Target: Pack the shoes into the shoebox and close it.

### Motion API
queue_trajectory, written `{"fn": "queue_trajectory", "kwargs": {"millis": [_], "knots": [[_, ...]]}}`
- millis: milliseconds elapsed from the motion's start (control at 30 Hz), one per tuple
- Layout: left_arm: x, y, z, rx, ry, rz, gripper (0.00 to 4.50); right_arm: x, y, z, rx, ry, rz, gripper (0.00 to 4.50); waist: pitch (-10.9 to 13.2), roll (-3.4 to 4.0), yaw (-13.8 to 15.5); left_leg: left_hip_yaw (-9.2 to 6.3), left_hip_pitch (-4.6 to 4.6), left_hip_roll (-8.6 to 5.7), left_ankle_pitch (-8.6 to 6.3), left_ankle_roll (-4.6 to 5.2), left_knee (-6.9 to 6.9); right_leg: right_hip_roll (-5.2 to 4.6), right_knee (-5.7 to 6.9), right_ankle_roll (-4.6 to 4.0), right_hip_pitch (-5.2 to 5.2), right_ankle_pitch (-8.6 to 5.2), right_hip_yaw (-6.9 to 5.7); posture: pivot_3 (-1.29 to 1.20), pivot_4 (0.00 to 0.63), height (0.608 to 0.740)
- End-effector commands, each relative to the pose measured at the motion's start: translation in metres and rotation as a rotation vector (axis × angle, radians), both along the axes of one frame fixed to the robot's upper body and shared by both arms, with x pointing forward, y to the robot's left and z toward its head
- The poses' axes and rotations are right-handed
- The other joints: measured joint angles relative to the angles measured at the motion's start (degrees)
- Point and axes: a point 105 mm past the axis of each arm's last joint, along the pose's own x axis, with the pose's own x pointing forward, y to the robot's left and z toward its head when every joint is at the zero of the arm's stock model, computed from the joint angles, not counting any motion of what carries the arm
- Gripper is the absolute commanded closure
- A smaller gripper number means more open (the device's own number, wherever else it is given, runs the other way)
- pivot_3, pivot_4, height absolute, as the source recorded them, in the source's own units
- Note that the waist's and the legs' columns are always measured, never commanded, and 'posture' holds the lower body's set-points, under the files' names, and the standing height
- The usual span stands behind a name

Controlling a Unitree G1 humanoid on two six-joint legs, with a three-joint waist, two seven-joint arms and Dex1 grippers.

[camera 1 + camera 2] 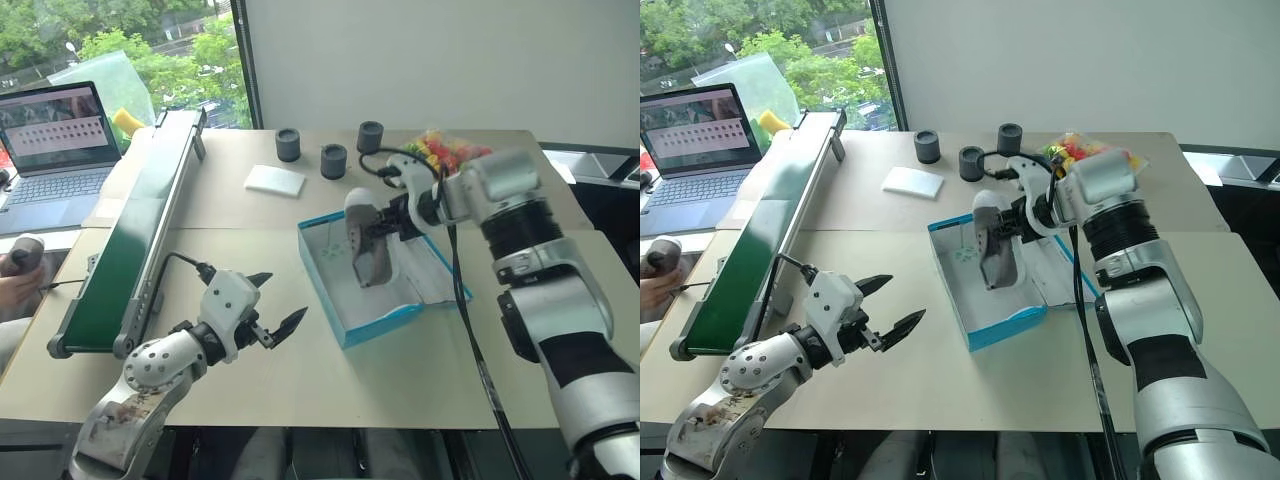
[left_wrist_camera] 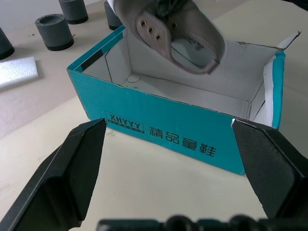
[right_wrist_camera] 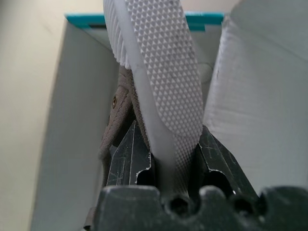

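Observation:
The turquoise shoebox stands open in the middle of the table, white inside, with its lid folded out on the right side. My right gripper is shut on a grey-brown shoe by its pale sole. It holds the shoe heel-down over the box's inside. My left gripper hangs open and empty above the table, left of the box. In the left wrist view its fingers frame the box's lettered long wall, with the shoe above it.
A long green conveyor runs along the left, with a laptop and a person's hand beyond it. Behind the box lie a flat white pad, four black cylinders and a bag of colourful pieces.

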Motion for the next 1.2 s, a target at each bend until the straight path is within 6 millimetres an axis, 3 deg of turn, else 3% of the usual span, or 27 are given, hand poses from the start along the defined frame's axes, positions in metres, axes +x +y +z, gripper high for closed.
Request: {"fn": "queue_trajectory", "kwargs": {"millis": [33, 267, 333, 367, 533, 733, 867, 933, 1000, 1100, 1200], "knots": [[-0.003, -0.004, 0.014, -0.012, -0.066, -0.015, 0.06, 0.005, 0.001, -0.01, -0.085, -0.039, 0.087, 3.99, 0.0, 0.0, -0.08, 0.0, 0.0, 0.0, 0.0, 0.0, 0.0, 0.0, 0.0, 0.0, 0.0, 0.0, 0.01, 0.0, 0.15, 0.74], [-0.006, -0.007, 0.015, -0.023, -0.074, -0.003, 0.06, 0.008, 0.008, -0.019, -0.143, -0.038, 0.17, 3.99, 0.0, 0.0, -0.23, 0.0, 0.04, 0.02, 0.0, -0.01, -0.01, 0.02, 0.03, 0.0, 0.0, 0.0, 0.02, 0.0, 0.15, 0.74], [-0.006, -0.007, 0.016, -0.026, -0.077, 0.006, 0.0, 0.009, 0.014, -0.013, -0.11, -0.044, 0.166, 3.03, 0.0, 0.0, -0.2, -0.01, 0.06, 0.02, 0.0, -0.01, 0.0, 0.02, 0.05, 0.0, 0.01, 0.01, 0.02, 0.0, 0.15, 0.74], [-0.006, -0.007, 0.016, -0.026, -0.078, 0.009, 0.0, 0.009, 0.016, -0.011, -0.097, -0.046, 0.164, 2.87, 0.0, 0.0, -0.22, -0.02, 0.07, 0.02, 0.0, -0.01, 0.0, 0.02, 0.05, 0.0, 0.01, 0.01, 0.02, 0.0, 0.15, 0.74], [-0.005, -0.005, 0.016, -0.029, -0.083, 0.03, 0.0, 0.011, 0.033, 0.008, -0.048, -0.088, 0.189, 1.09, 0.0, 0.01, -0.24, -0.02, 0.06, 0.01, 0.0, -0.01, 0.0, 0.03, 0.07, 0.0, -0.04, 0.01, 0.04, 0.0, 0.15, 0.74], [0.004, 0.009, 0.015, -0.023, -0.106, 0.124, 0.0, 0.022, 0.042, 0.054, 0.008, -0.268, 0.164, 1.09, 0.0, 0.01, -0.15, -0.04, 0.05, 0.0, 0.0, -0.02, 0.0, 0.02, 0.07, 0.0, -0.04, 0.01, 0.03, 0.0, 0.15, 0.74], [0.029, 0.05, 0.032, -0.077, -0.215, 0.423, 0.0, 0.033, 0.039, 0.103, 0.062, -0.531, 0.116, 1.09, 0.0, 0.01, -0.02, -0.04, 0.05, -0.01, 0.0, -0.02, 0.01, 0.01, 0.07, 0.0, -0.04, 0.01, 0.03, 0.0, 0.15, 0.74], [0.037, 0.076, 0.04, -0.121, -0.262, 0.599, 0.0, 0.022, 0.051, 0.121, 0.186, -0.618, 0.164, 1.09, 0.0, 0.0, -0.02, -0.05, 0.01, 0.0, 0.0, -0.02, 0.01, 0.02, 0.09, 0.0, -0.07, 0.02, 0.02, 0.0, 0.15, 0.74], [0.04, 0.097, 0.039, -0.145, -0.262, 0.731, 0.0, -0.003, 0.07, 0.124, 0.317, -0.674, 0.286, 1.09, -0.04, -0.05, -0.1, -0.04, -0.01, 0.0, -0.01, -0.02, 0.0, 0.0, 0.07, 0.01, -0.07, 0.02, 0.02, 0.0, 0.15, 0.74], [0.039, 0.118, 0.029, -0.159, -0.226, 0.851, 0.0, -0.052, 0.092, 0.104, 0.457, -0.673, 0.462, 1.09, -0.15, -0.18, -0.15, -0.05, -0.01, 0.09, -0.13, 0.01, 0.06, 0.03, 0.03, 0.02, -0.02, 0.02, 0.01, 0.0, 0.15, 0.74], [0.035, 0.135, 0.021, -0.187, -0.192, 0.922, 0.0, -0.079, 0.104, 0.077, 0.493, -0.673, 0.513, 1.09, -0.14, -0.17, 0.01, -0.05, -0.14, 0.14, -0.14, 0.02, 0.25, 0.0, 0.09, 0.06, -0.08, 0.04, 0.03, 0.0, 0.15, 0.74]]}}
